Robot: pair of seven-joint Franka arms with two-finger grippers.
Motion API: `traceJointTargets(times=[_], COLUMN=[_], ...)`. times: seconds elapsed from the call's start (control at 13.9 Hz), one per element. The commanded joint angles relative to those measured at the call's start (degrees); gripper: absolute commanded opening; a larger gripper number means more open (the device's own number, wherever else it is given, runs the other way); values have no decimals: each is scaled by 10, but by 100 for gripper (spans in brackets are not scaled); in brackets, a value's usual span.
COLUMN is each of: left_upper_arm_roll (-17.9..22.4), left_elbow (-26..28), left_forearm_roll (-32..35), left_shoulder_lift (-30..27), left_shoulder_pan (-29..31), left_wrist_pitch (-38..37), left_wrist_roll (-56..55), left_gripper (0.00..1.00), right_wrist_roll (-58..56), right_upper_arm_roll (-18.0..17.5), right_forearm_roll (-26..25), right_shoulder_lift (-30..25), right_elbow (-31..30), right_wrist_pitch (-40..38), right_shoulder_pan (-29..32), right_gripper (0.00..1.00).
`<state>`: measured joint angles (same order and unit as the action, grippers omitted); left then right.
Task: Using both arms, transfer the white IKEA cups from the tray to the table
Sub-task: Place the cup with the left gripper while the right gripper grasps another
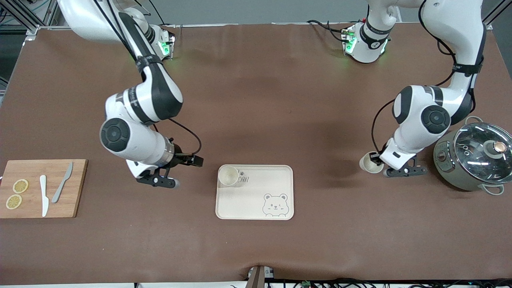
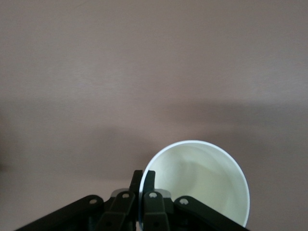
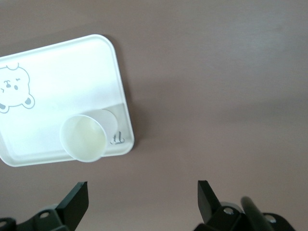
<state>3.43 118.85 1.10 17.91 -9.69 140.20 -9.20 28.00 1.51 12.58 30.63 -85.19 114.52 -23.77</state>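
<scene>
One white cup [image 1: 229,175] stands upright in the tray's [image 1: 248,200] corner toward the right arm's end, on the side farther from the front camera. It also shows in the right wrist view [image 3: 84,137] on the tray [image 3: 57,72]. My right gripper [image 1: 197,161] is open and empty beside that tray corner, its fingers wide apart [image 3: 142,187]. My left gripper [image 1: 376,158] is shut on the rim of the second white cup [image 1: 370,163], over bare table between the tray and the pot. In the left wrist view the fingers [image 2: 143,174] pinch the cup's wall [image 2: 202,183].
A grey pot with a glass lid [image 1: 476,158] stands close beside the left arm's wrist. A wooden cutting board [image 1: 40,188] with lemon slices and two knives lies at the right arm's end. The brown table [image 1: 260,100] spreads between the arms.
</scene>
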Motion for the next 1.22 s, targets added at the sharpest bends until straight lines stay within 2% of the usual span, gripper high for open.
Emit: traceJointTargets(times=[0.0, 0.14, 0.43, 1.0, 1.15], left_upper_arm_roll=[-4, -6, -8, -21, -21], left_elbow=[54, 55, 55, 32, 28], left_forearm_roll=[11, 11, 2, -34, -34], left_shoulder_lift=[-27, -18, 2, 56, 60], left_shoulder_pan=[12, 33, 35, 37, 37], left_wrist_pitch=[54, 82, 129, 162, 162], left_wrist_roll=[18, 51, 51, 51, 52], left_gripper=[0, 0, 0, 0, 3], right_wrist_roll=[27, 28, 37, 75, 76], right_upper_arm_roll=[5, 6, 6, 7, 7], right_forearm_roll=[7, 5, 4, 3, -7], right_shoulder_lift=[41, 57, 85, 122, 122], right_elbow=[30, 41, 50, 51, 50], right_wrist_pitch=[25, 28, 66, 118, 118], right_shoulder_pan=[-20, -27, -29, -58, -60], right_gripper=[100, 100, 100, 100, 92])
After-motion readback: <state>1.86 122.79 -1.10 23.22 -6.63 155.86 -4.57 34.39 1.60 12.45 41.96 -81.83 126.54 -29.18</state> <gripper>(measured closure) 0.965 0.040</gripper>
